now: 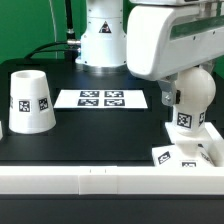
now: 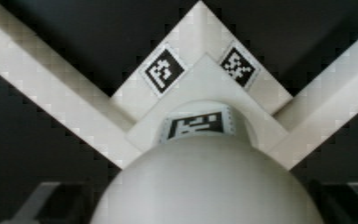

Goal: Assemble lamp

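gripper (image 2: 197, 206): closed on the bulb (image 2: 202, 165), it seems
step: turn bulb on the base (image 1: 180, 155) middle to screw it in, keep it upright
shade (image 1: 30, 100): well apart, no obstacle

The arm (image 1: 165, 40) bends down at the exterior view's right — gripper (image 2: 183, 198) pointing downward, jaws set wide apart, whether gripping unclear.

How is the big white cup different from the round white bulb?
The white tapered plastic shade is bigger than the white round-topped plastic bulb. The shade stands alone on the exterior view's left; the bulb is on the flat square base on the right. Both are white with square tags.
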Controlling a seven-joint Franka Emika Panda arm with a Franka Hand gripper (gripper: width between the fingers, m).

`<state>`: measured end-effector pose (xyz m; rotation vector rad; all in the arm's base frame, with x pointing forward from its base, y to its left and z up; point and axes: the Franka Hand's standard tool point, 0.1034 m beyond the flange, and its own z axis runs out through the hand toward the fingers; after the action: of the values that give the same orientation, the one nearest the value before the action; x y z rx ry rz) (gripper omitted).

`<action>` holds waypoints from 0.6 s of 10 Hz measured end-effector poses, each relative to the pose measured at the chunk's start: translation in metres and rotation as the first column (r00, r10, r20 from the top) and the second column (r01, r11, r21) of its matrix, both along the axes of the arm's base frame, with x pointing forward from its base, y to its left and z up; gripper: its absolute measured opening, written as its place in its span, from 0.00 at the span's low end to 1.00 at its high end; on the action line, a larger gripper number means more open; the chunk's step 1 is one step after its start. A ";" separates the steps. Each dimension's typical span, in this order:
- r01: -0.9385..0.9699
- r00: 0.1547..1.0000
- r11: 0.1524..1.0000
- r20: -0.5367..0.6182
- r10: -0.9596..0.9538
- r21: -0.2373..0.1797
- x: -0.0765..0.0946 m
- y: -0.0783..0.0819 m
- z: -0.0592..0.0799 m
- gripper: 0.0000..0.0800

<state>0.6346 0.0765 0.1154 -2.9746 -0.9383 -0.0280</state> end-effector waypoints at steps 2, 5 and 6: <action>0.196 0.981 0.981 -0.004 -0.195 0.008 -0.001 0.005 0.000 0.72; 0.481 0.876 0.876 -0.011 -0.481 0.016 0.001 0.005 0.001 0.72; 0.563 0.827 0.826 -0.008 -0.563 0.025 0.003 0.004 0.001 0.72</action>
<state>0.6371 0.0809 0.1168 -3.0993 -0.0203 -0.0483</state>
